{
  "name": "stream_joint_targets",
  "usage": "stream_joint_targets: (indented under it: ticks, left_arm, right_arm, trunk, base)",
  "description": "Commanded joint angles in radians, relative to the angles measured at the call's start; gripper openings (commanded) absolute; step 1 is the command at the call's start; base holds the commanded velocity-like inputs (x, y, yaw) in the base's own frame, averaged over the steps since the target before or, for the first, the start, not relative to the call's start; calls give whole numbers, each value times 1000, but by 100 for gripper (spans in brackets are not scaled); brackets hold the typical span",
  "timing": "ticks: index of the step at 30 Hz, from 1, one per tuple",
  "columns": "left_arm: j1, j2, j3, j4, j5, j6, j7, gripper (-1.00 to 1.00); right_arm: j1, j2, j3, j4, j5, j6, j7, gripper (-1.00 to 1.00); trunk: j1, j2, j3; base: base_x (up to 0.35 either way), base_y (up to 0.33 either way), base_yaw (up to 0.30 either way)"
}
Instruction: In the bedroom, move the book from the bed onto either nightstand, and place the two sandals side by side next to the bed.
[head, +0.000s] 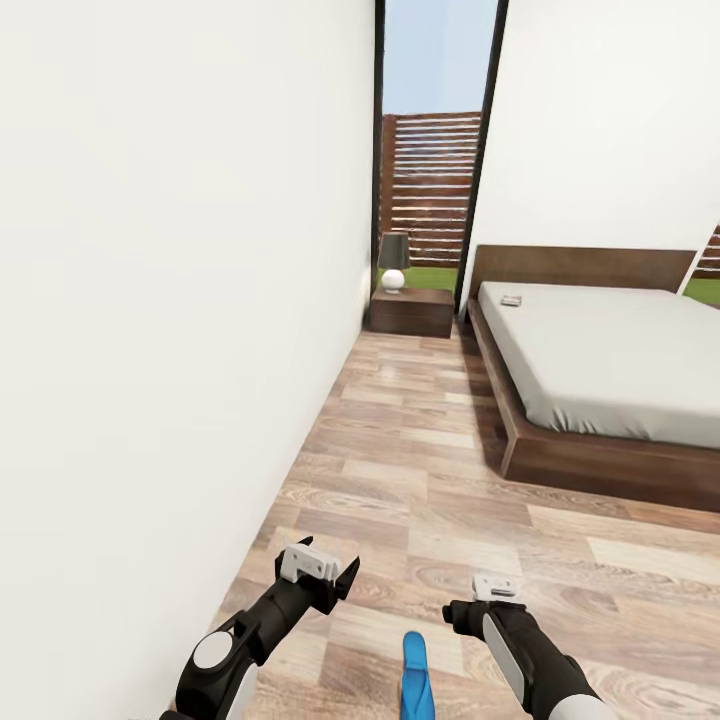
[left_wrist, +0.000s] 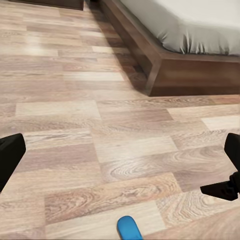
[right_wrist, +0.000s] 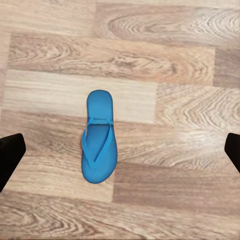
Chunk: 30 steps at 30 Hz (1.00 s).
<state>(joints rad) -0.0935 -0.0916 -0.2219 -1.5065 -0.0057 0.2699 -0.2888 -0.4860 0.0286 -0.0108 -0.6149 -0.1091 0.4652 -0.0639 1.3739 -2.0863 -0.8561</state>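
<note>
Lying lengthwise below the spread-open right end effector, the bright blue flat flip-flop sandal sits nearer it than the released left end effector.

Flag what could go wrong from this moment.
The blue sandal lies flat on the floor just ahead of the base, so driving forward could run over it. It is thin and flat, so open jaws may scrape the planks. The book sits far up the bed, needing a long approach beside the wall.
</note>
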Motion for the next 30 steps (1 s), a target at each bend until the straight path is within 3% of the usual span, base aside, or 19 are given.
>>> stream_joint_targets:
  ticks: [1,30]
  left_arm:
    - [0,0,1,-1,0,6,-4,100]
    - [0,0,1,-1,-2,6,-4,100]
  right_arm:
    - [0,0,-1,-2,-11,4,-7,100]
    - [0,2,3,-15,-11,3,-2,100]
  trunk:
    - [4,-8,-4]
    - [115,-211,-95]
  base:
    - [0,0,0]
    - [0,0,0]
